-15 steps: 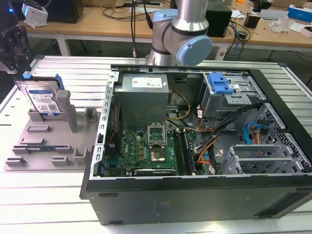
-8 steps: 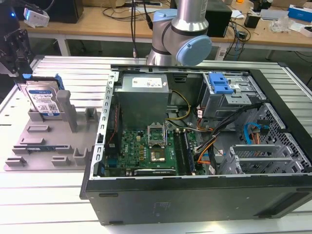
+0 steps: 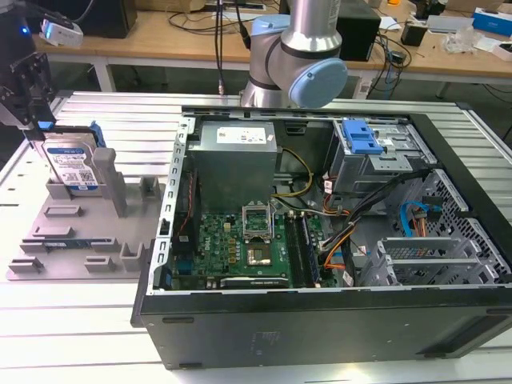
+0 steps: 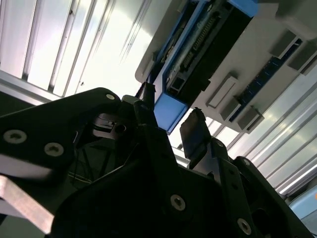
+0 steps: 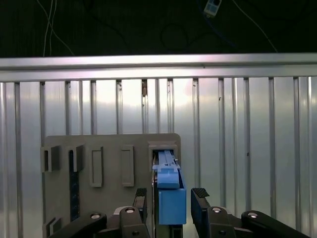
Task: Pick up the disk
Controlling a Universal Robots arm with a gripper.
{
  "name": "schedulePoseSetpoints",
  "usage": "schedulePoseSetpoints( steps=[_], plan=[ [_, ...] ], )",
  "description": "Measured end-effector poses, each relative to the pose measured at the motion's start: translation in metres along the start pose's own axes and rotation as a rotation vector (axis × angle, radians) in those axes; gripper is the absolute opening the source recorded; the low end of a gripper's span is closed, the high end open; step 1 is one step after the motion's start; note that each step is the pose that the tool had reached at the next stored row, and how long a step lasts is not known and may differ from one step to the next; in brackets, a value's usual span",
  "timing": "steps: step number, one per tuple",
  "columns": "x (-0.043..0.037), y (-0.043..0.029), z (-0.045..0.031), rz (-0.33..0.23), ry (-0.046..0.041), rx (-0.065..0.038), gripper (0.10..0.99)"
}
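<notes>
Ribbed metal tabletop (image 3: pixel 120 108) below, the disk (image 3: pixel 72 166) stands on edge in a grey fixture tray (image 3: pixel 88 232). The gripper (image 5: pixel 171 192) straddles its blue top rail, fingers parted and seemingly not touching. An open computer case (image 3: pixel 320 336) lies just beside the tray.

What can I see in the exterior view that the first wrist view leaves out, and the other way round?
Exterior view: the open computer case with its green circuit board and grey power supply box, plus the disk's labelled face. First wrist view: the disk edge-on, its blue rail between the open gripper's fingers, a gap on each side. Both: the disk standing upright in the grey holder on the ribbed metal table, gripper at its top edge.
</notes>
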State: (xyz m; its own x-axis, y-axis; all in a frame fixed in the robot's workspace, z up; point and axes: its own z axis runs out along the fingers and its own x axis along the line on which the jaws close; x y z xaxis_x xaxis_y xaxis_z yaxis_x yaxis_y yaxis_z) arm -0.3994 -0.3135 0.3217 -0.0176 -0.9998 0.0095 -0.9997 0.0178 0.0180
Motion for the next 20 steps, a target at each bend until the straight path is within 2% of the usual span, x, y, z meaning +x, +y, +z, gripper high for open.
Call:
schedulePoseSetpoints(
  steps=[20],
  plan=[
    [-0.0002,-0.0013,0.0146,0.0,0.0,0.0,0.482]
  ],
)
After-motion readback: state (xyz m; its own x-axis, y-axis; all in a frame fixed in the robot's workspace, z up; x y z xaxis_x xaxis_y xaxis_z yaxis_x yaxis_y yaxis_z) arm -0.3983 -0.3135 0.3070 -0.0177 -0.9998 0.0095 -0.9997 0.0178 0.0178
